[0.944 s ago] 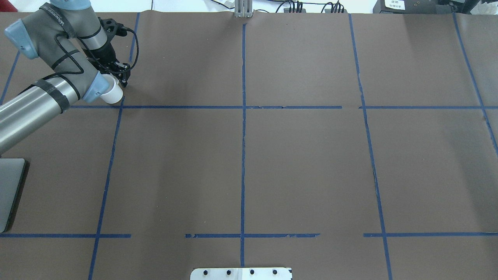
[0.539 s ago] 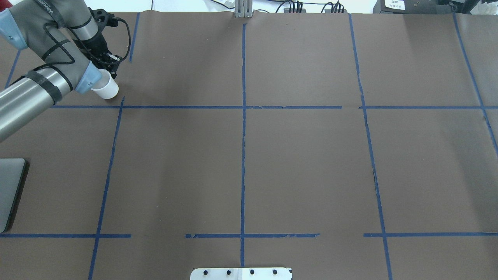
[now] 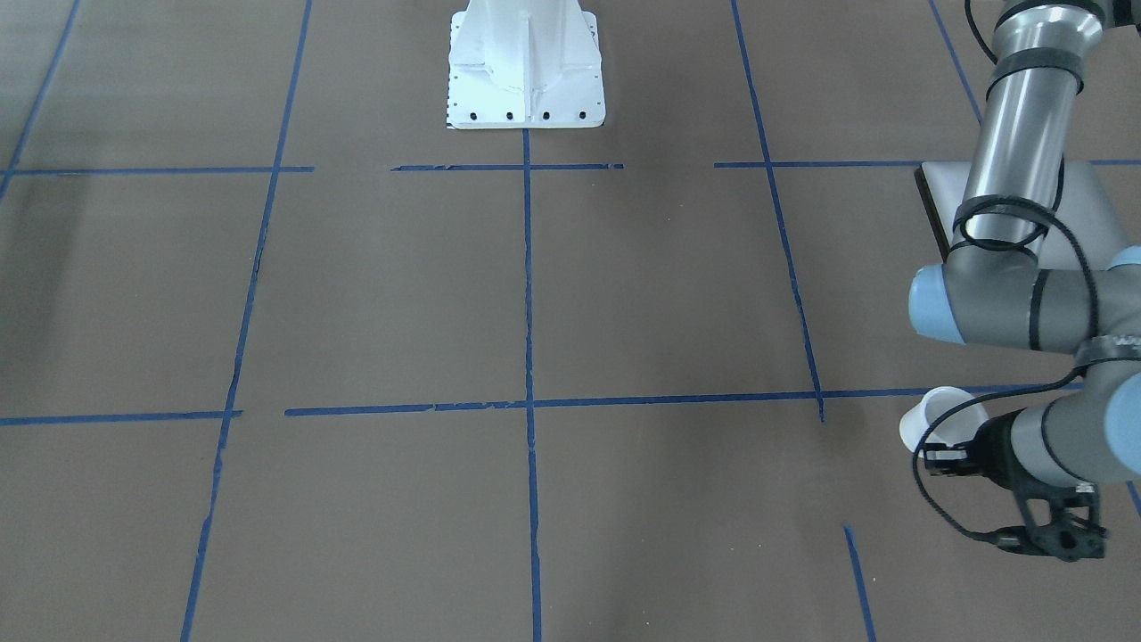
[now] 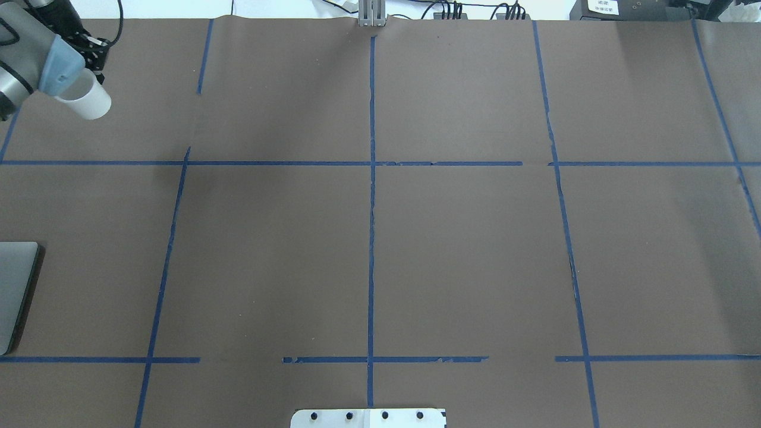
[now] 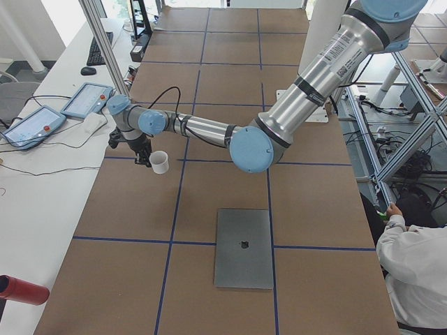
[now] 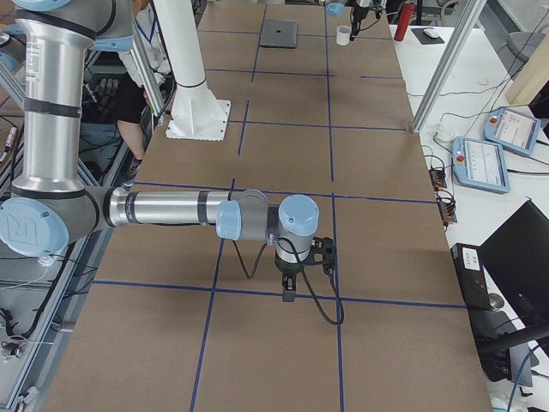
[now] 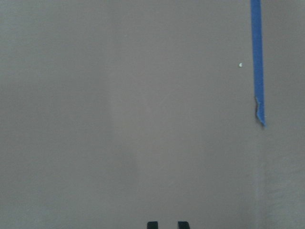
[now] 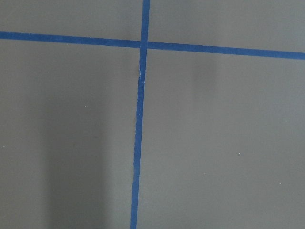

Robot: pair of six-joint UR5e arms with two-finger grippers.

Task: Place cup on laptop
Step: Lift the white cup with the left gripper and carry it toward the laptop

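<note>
Left gripper [image 3: 943,453] pinches the cup [image 3: 940,417], held clear of the table [image 4: 464,249].

We see the brown table first, and over it the right gripper [image 6: 287,292], which shows only in the side view, so we cannot tell whether it is spread or closed. The laptop [image 5: 244,248] lies closed and flat nearer the robot, well apart from the white cup hanging over the far left corner. We judge the carry goes best if we bring the cup over the middle of the lid, level it, lower it until its base touches, and only then let go.
</note>
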